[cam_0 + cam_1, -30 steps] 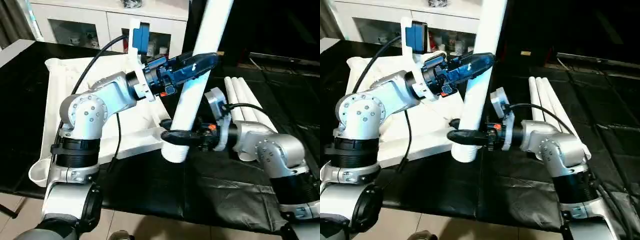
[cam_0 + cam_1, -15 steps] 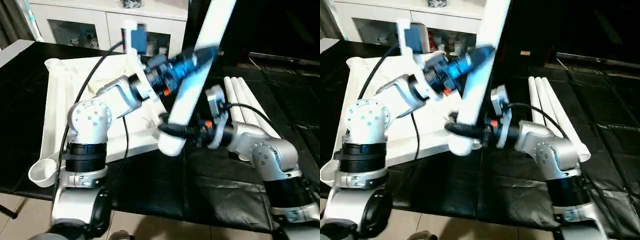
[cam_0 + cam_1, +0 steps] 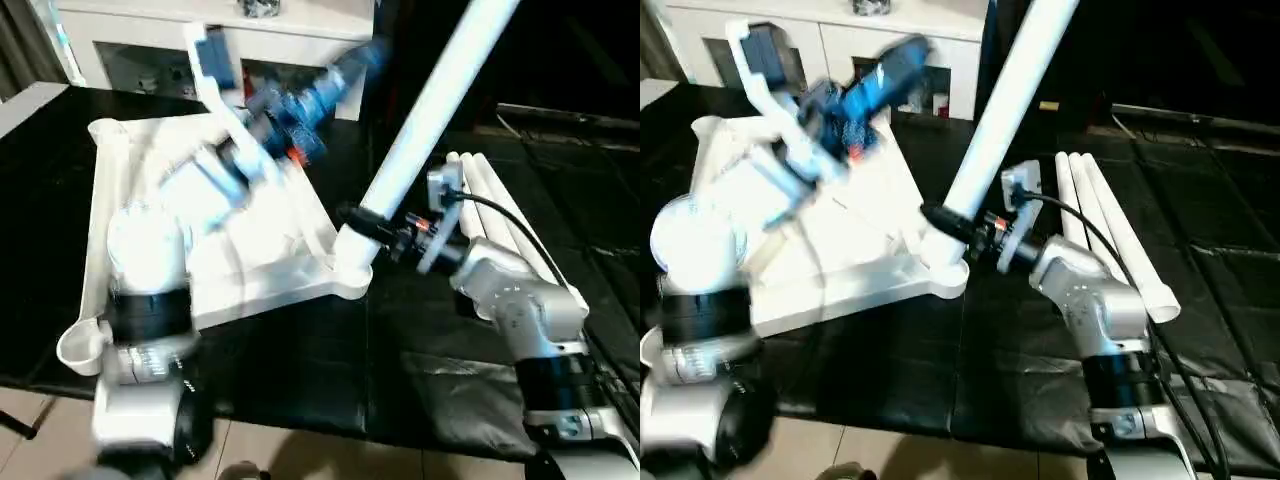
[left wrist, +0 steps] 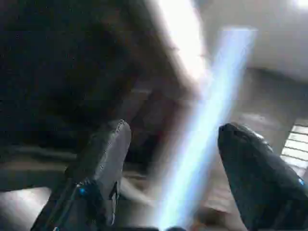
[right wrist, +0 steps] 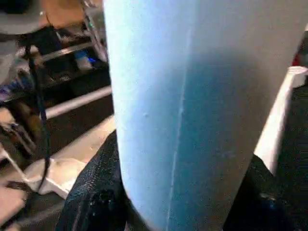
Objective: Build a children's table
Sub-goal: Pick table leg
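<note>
So on the far left there's a round corner socket [image 3: 82, 347] of the upside-down children's table [image 3: 250, 270], lying just inside the near edge of the black tabletop [image 3: 300, 370]. The table is lying ribbed side up on the left half of that black surface. Behind it along the back wall sits a white cabinet [image 3: 200, 40] with glass doors.

The left hand [image 3: 350, 65] is up in the air over the far side of the table, pretty blurred, with its two black fingers [image 4: 103, 159] standing well apart and nothing between them. In the left wrist view a pale blurry streak runs past between the fingers, but they aren't touching it.

Moving to the middle, one leg [image 3: 430, 120] stands tilted, leaning up and to the right, with its thick bottom end sitting at the table's near right corner socket [image 3: 350, 270]. The right hand [image 3: 370, 225] is clamped around that leg just above the socket, one black finger on each side, about half open on it.

Right of that, three more legs [image 3: 495, 215] lie side by side on the tabletop, touching each other, partly hidden behind the right forearm. So that's four legs in total, one held and three loose.
</note>
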`<state>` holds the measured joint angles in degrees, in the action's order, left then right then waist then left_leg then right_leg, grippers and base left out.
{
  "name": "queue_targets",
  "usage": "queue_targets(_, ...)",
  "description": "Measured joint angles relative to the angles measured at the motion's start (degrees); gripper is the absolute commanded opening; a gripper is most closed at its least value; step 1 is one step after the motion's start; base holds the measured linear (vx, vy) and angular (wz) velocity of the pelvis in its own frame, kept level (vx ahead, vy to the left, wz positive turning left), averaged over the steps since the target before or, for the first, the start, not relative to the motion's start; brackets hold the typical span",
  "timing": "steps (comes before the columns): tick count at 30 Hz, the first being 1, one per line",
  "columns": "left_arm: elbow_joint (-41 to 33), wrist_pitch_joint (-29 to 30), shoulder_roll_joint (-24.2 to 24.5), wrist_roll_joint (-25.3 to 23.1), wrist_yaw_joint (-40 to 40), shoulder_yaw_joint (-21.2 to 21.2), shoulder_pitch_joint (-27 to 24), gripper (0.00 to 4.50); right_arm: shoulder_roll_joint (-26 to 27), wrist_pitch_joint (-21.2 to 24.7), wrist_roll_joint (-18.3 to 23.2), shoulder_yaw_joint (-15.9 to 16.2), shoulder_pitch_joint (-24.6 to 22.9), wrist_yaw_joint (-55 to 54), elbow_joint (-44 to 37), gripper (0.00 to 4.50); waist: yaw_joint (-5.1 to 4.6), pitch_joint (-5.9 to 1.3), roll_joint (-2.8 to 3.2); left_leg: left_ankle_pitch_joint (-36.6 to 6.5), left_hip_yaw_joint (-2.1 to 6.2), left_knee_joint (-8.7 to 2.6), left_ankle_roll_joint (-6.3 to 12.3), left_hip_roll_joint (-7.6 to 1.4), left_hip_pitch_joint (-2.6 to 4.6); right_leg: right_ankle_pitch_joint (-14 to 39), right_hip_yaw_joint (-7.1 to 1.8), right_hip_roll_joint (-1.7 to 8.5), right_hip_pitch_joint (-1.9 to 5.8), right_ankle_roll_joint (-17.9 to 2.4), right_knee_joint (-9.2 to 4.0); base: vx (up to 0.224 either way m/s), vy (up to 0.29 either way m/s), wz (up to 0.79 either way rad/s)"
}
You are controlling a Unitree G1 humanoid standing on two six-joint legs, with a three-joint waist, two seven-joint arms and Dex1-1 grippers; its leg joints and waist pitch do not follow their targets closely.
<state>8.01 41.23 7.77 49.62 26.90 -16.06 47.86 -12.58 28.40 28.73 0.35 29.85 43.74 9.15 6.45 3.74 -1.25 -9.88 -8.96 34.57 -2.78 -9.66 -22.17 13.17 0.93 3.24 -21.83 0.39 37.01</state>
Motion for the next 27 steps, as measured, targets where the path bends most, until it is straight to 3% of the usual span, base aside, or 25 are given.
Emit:
queue_targets(4,6.9,-4.7,1.7,-7.3,-6.2,0.3,2.0,3.31,0.1,-1.1,-1.3,1.0,0.1,0.2,0.0,1.92,0.15,0.03,-0.06,0.0,0.00,-0.01,0.01,0.00,-0.09,0.0,0.01,0.00,-0.03,0.0,-0.07,0.000,0.000,0.00)
queue_targets(7,8.9,-6.2,5.2,-15.2,-7.2,7.2,2.6,3.31,0.8,-3.6,-2.9,3.0,0.2,0.5,0.3,1.92,0.25,0.03,-0.06,0.0,0.00,-0.03,0.04,0.00,-0.15,0.0,0.02,0.00,-0.09,0.0,-0.09,0.000,0.000,0.00)
queue_targets(13,8.8,-6.2,2.5,-19.1,-4.2,14.5,3.6,3.31,1.2,-5.4,-6.3,6.6,0.2,0.5,1.8,1.92,0.85,0.05,-0.11,0.0,-0.02,0.00,0.06,0.02,-0.18,0.0,0.02,0.05,-0.10,0.0,-0.09,0.000,0.000,0.00)
queue_targets(20,4.8,-6.5,2.8,-22.5,-0.7,20.6,4.5,3.31,1.0,-9.0,-10.4,7.7,0.4,-0.4,4.7,1.92,0.41,0.04,-0.09,0.0,-0.03,-0.02,0.02,0.00,-0.13,0.0,0.01,0.04,-0.11,0.0,-0.03,0.000,0.000,0.00)
queue_targets(27,4.0,-8.7,5.2,-31.4,-0.8,25.8,4.8,3.31,1.3,-9.8,-13.0,8.6,0.8,-2.2,7.7,1.92,0.08,0.04,-0.09,0.0,-0.02,-0.02,0.02,0.00,-0.14,0.0,0.01,0.03,-0.11,0.0,-0.04,0.000,0.000,0.00)
